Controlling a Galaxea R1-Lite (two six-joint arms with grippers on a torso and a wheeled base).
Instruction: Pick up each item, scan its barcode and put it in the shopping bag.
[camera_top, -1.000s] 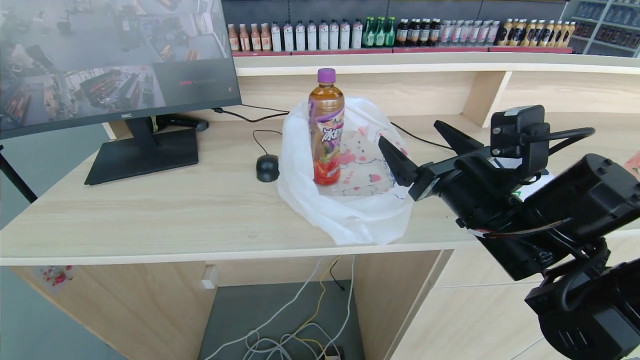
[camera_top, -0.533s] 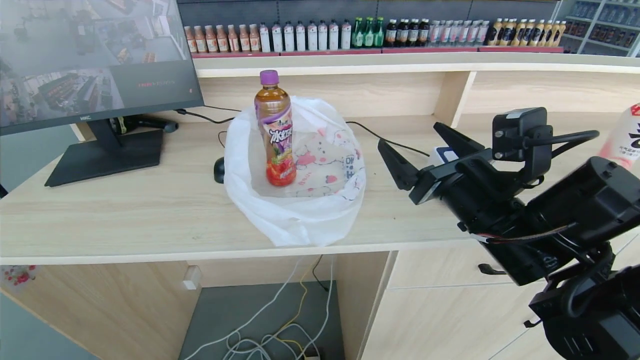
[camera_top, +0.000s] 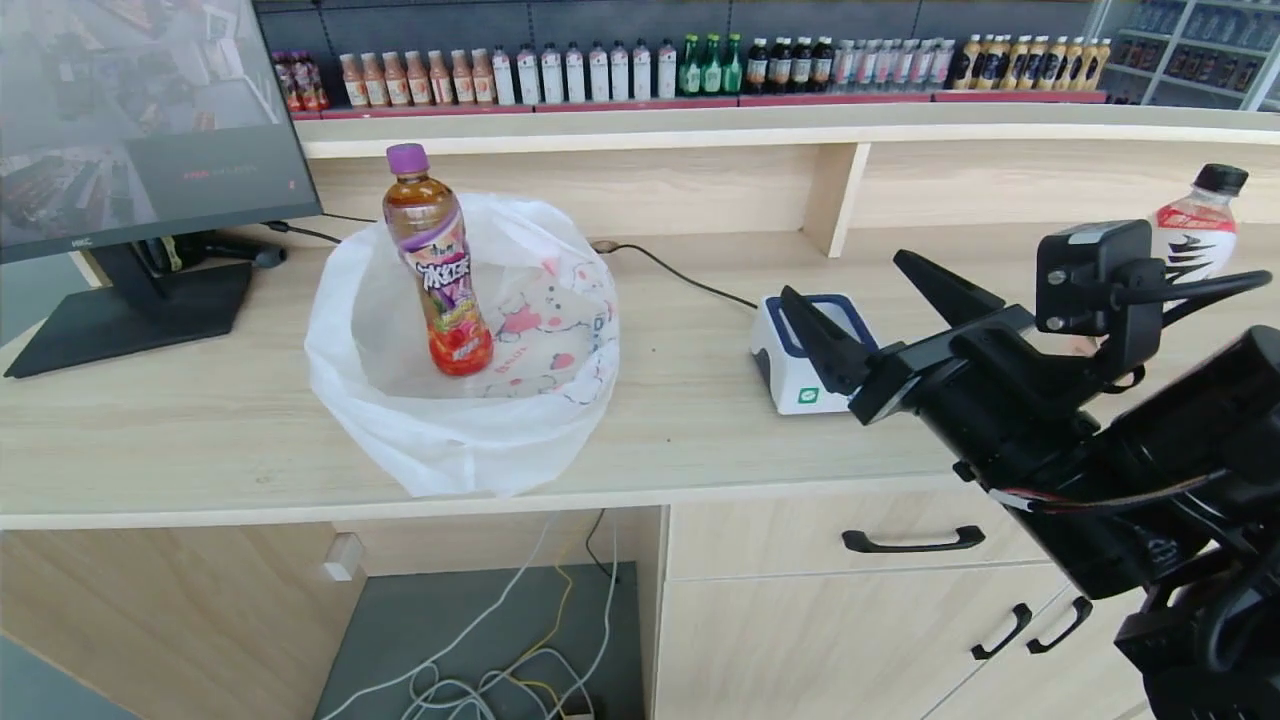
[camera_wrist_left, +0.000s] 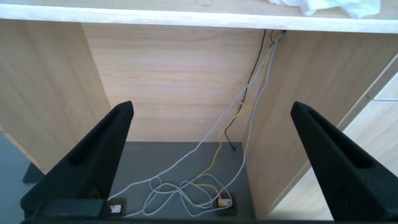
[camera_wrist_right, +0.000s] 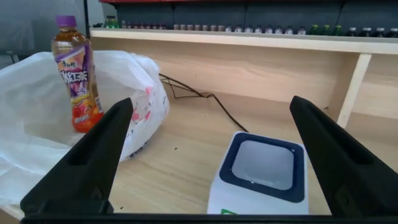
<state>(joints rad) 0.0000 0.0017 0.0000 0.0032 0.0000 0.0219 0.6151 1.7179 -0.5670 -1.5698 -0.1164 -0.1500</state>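
Bottle (camera_top: 432, 270) stands upright in the shopping bag (camera_top: 450, 450), at nine o'clock from the scanner (camera_top: 790, 385). The right gripper (camera_top: 843, 277) and left gripper (camera_wrist_left: 211, 109) both gape wide, empty.

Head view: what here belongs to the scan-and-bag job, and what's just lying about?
Job: bag; purple-cap bottle standing in it; scanner; black-cap bottle at far right; right tool, open, near the scanner.
Lying about: monitor; shelf bottles; cables; drawers.
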